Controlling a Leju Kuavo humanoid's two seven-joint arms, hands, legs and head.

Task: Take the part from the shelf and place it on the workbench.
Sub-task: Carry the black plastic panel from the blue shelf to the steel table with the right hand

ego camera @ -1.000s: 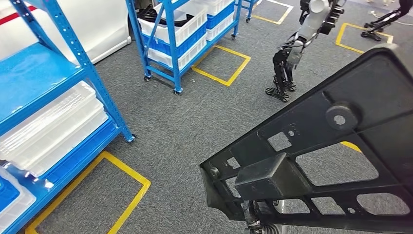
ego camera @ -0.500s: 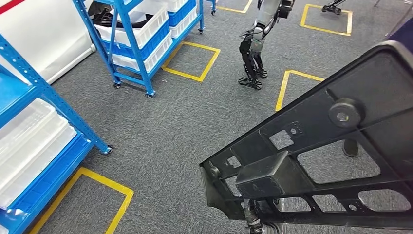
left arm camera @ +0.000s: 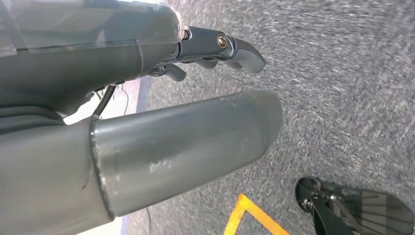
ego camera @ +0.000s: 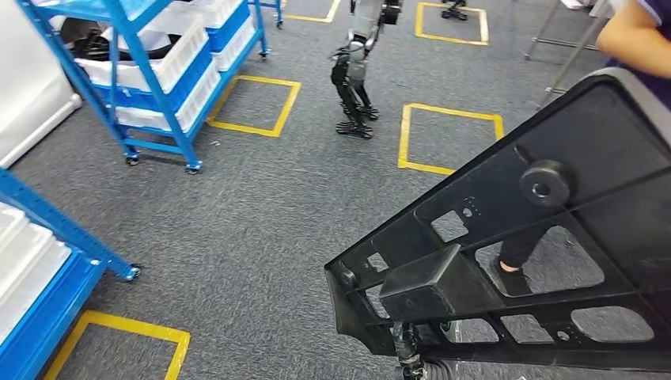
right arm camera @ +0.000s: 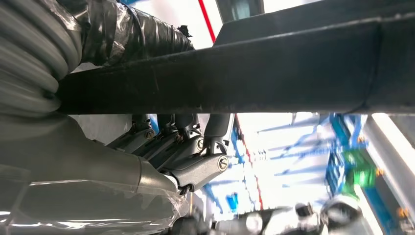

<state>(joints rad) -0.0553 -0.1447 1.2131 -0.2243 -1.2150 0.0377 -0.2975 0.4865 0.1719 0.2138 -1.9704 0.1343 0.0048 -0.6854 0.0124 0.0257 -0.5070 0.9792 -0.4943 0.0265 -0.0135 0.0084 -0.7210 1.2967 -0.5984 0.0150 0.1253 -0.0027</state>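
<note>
Camera swings right since a second ago: the blue shelf rack and the standing robot both slide toward the upper left of the head view, and a person's arm and shoe come in at right. Relative to the camera, the part has not shifted.

White crates sit on the rack's tiers; the top one holds dark parts, the lower ones cannot be read. Clear bins lie on the near blue shelf.

Black frame part, large and cut with openings, is carried tilted across the lower right of the head view, well above the grey carpet. In the right wrist view its dark bar lies directly against the right hand, fingers hooked up around the bar's edge, gripping it.

Left hand hangs over carpet, palm empty, thumb straight, fingers only slightly curled and apart.
</note>
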